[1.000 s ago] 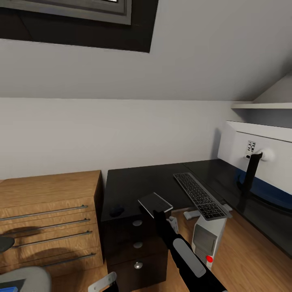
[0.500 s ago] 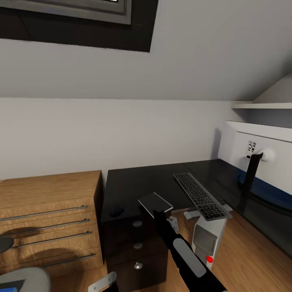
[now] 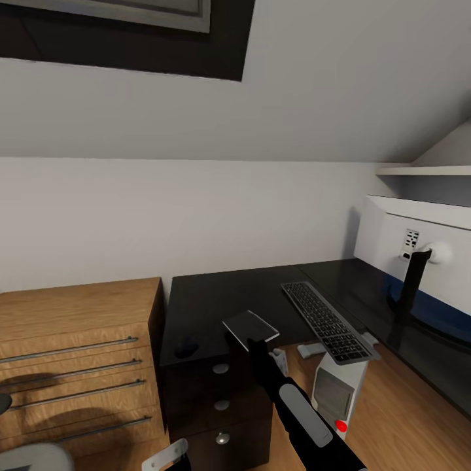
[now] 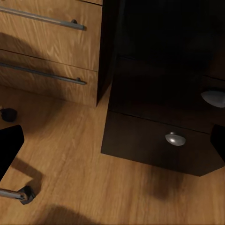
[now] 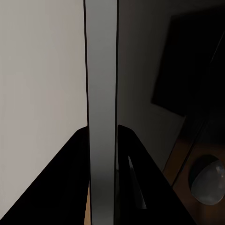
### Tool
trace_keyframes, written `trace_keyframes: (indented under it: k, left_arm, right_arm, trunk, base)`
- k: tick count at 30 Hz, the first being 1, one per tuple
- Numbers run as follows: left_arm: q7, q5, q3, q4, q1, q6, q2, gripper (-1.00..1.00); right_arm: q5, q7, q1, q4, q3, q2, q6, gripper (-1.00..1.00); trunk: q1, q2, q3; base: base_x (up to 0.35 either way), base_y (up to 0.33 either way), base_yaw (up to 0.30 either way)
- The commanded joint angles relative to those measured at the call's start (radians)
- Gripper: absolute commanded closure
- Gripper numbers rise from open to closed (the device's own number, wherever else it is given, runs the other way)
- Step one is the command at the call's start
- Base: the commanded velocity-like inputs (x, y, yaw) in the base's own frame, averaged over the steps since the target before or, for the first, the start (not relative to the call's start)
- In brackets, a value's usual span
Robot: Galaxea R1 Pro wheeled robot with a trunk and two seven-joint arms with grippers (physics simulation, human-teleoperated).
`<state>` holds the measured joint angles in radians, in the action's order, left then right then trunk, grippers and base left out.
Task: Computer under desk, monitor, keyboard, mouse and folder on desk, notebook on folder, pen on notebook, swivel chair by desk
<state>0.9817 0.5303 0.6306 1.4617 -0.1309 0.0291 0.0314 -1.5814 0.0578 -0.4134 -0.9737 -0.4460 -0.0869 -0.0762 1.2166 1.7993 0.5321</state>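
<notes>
Our view had shifted slightly while our right end effector [image 3: 256, 341] stayed clamped on the notebook [image 3: 250, 327] above the tabletop's [image 3: 216, 301] front edge, near the drawers; release seemed premature.

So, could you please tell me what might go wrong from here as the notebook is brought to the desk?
1. The notebook is pinched at one edge by the right end effector, so it could tilt or slip out.
2. The keyboard overhangs the front edge of the desk, above the computer; a brush from the arm might knock it off.
3. The mouse sits close to the desk edge and could be nudged off.
</notes>
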Motion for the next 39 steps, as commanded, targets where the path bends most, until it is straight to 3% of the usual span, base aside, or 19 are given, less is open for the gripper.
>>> trace_keyframes:
  k: [1,38,39]
  left_arm:
    - [0.005,0.004,0.001,0.002,0.001,0.003,0.001,-1.00]
    - [0.006,0.003,0.000,0.003,0.001,-0.001,0.001,-1.00]
    - [0.006,0.003,0.000,0.003,0.001,-0.001,0.001,-1.00]
  right_arm:
    - [-0.012,-0.001,-0.001,-0.001,-0.003,0.001,-0.008,1.00]
    - [-0.011,-0.001,-0.001,-0.003,-0.003,0.003,-0.007,1.00]
    - [-0.011,-0.001,-0.001,-0.003,-0.003,0.004,-0.007,-1.00]
  trunk:
    - [0.000,0.001,0.001]
    - [0.000,0.001,0.001]
    - [0.000,0.001,0.001]
  base:
    - [0.003,0.000,0.000]
    - [0.028,0.000,0.000]
    - [0.000,0.000,0.000]
